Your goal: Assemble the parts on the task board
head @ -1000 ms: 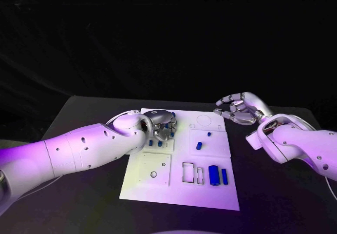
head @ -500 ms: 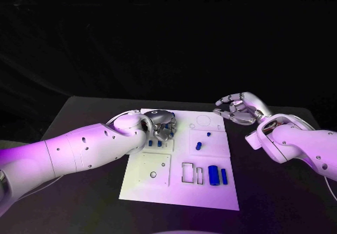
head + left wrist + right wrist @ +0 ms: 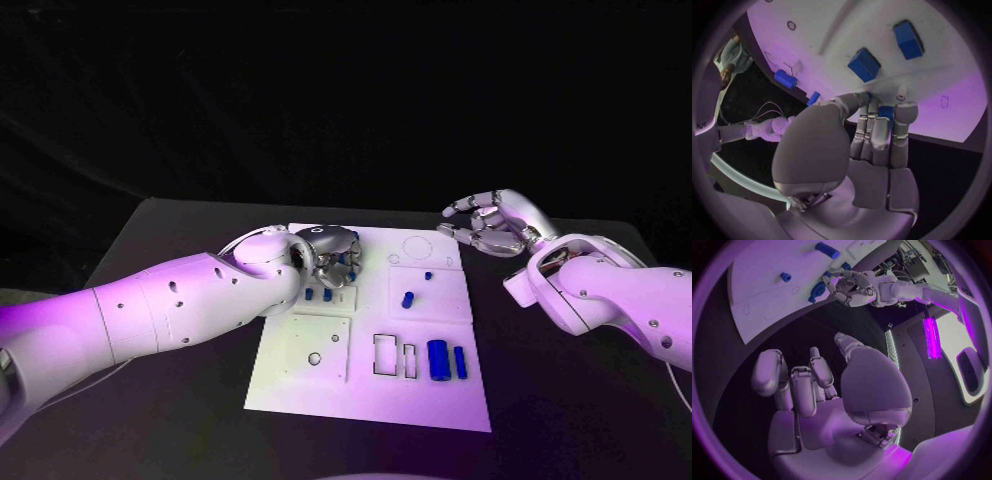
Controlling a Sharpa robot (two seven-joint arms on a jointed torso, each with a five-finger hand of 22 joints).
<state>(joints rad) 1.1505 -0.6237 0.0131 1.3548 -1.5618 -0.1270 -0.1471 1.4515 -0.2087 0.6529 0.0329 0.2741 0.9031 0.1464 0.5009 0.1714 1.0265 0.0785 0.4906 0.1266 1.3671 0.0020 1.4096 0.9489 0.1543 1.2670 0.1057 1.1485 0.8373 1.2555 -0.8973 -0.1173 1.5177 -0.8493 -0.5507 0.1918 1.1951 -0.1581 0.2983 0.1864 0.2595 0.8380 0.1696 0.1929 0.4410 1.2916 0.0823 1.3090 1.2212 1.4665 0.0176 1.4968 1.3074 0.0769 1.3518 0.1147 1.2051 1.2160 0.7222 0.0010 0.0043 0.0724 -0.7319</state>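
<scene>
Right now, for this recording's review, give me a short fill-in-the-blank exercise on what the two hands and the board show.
1. The left hand is down over the task board, its fingers on a small ____ part.
2. The right hand hovers past the board's far right corner and holds ____.
3. The board lies on a ____ table.

Missing words: blue; nothing; black

White arms [image 3: 173, 305], silver fingers [image 3: 476, 208]

task board [image 3: 433, 385]: showing as smooth matt white plastic
parts [image 3: 438, 359]: looking like glossy blue plastic
table [image 3: 173, 420]: appearing matt black
</scene>
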